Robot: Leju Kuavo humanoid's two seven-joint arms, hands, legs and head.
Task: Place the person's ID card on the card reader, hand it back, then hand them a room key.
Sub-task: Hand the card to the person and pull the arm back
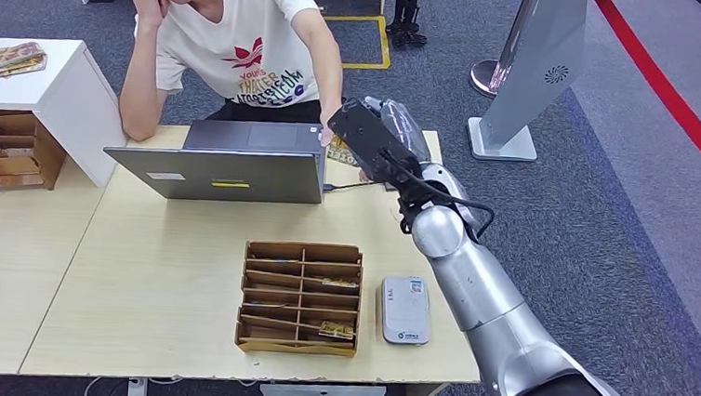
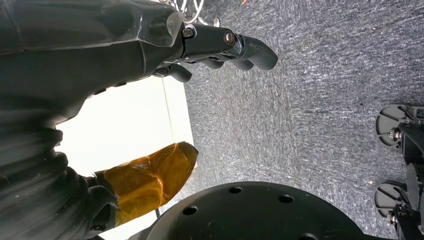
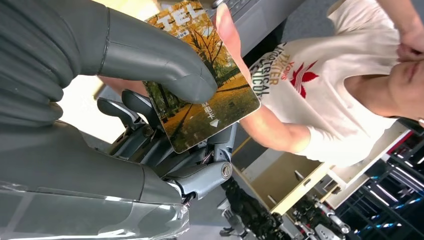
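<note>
My right hand (image 1: 374, 144) reaches over the desk's far edge toward the seated person. Its thumb (image 3: 165, 65) presses a room key card (image 3: 220, 105), printed with yellow autumn trees, against the dark fingers behind it. The person's hand (image 3: 227, 30) also grips the card's far end, and their hand (image 1: 329, 137) meets mine beside the laptop. A corner of the card (image 1: 341, 153) shows below my hand. The white card reader (image 1: 404, 309) lies bare near the front right of the desk. My left hand (image 2: 220, 47) hangs over grey carpet, holding nothing.
A grey laptop (image 1: 228, 161) stands open between the person and a wooden card organiser (image 1: 301, 297) holding a few cards. A white cabinet (image 1: 56, 94) and a wooden tray (image 1: 1, 150) sit at left. A silver kiosk stand (image 1: 523, 80) is on the carpet at right.
</note>
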